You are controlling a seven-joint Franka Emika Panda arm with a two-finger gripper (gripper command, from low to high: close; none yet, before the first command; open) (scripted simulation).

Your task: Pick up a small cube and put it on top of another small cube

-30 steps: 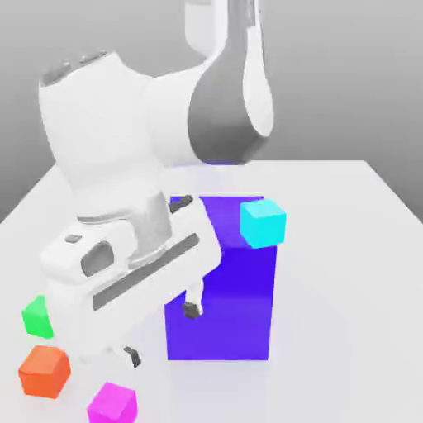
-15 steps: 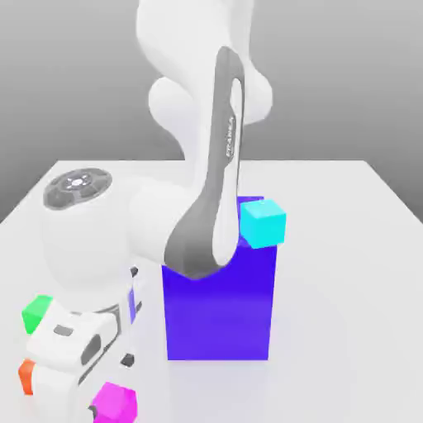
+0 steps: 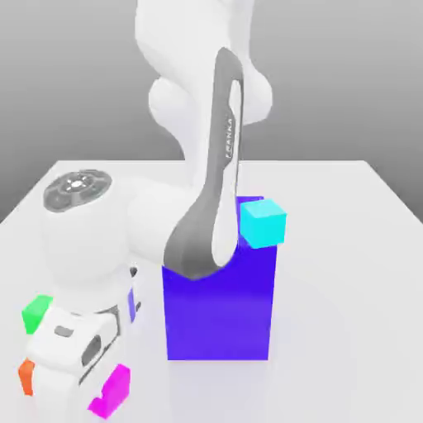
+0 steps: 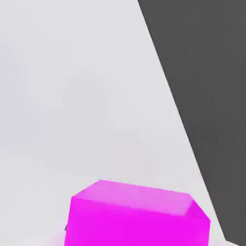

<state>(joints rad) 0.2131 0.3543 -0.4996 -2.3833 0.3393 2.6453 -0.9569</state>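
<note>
- The magenta cube (image 3: 111, 391) sits at the lower left of the exterior frame, on the white table (image 3: 347, 273), right beside the arm's hand; part of it is hidden behind the hand's white body. In the hand view the magenta cube (image 4: 137, 216) lies low in the frame, very close to the camera.
- The gripper (image 3: 97, 396) is closed, and by its place against the cube I judge it clamped on the magenta cube; the fingertips themselves are hidden, so the contact is a reading, not a thing seen.
- The step in hand looks like securing the grasp before the lift. To do it well, the hand should rise straight up first, so the cube does not drag on the table or twist between the fingers.
- Just to the left in the exterior frame lie the orange cube (image 3: 26, 376) and, above it, the green cube (image 3: 35, 311), both partly hidden by the hand. Either could serve as the base, but both are close, so a sideways swing risks knocking them.
- The cyan cube (image 3: 263, 223) rests on the upper right corner of the tall blue block (image 3: 219, 310), at mid-frame. If it is the target, the carry must clear the block's top edge and descend squarely over it.
</note>
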